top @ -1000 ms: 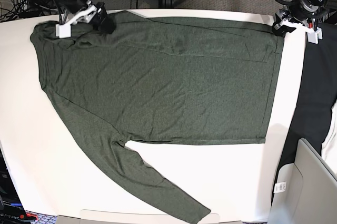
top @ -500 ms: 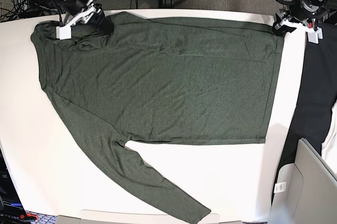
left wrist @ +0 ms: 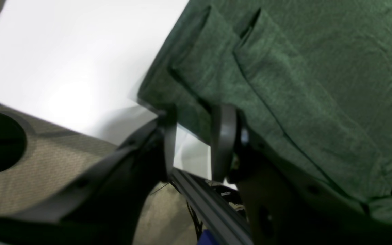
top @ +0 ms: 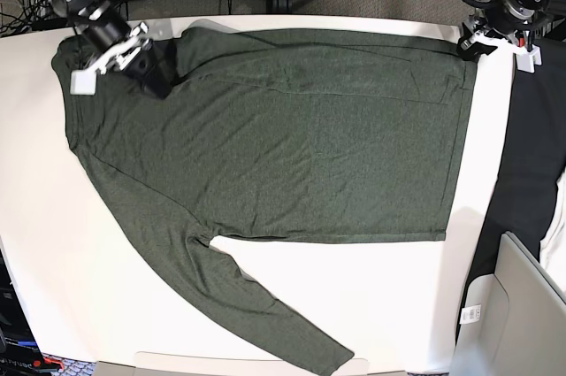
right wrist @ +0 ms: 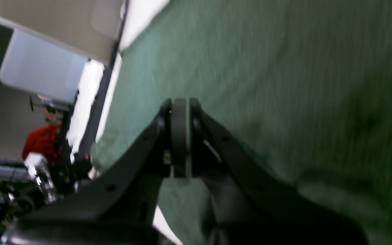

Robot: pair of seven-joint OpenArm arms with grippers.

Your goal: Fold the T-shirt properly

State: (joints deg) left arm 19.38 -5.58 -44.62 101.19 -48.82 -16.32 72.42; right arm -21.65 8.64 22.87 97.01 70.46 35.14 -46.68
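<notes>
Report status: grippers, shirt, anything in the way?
Right gripper shut over the T-shirt. Left gripper at its hem corner, grip unclear. Shirt flat, partly folded. Nothing on it.

T-shirt (top: 283,128): 1 | hands: 2, left hand (top: 471,45), right hand (top: 141,62) | table (top: 53,252): 1

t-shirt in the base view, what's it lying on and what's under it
The T-shirt lies partly folded on a white table, one long sleeve trailing toward the near edge. The tabletop beneath the fabric is covered, so anything under it cannot be seen.
</notes>
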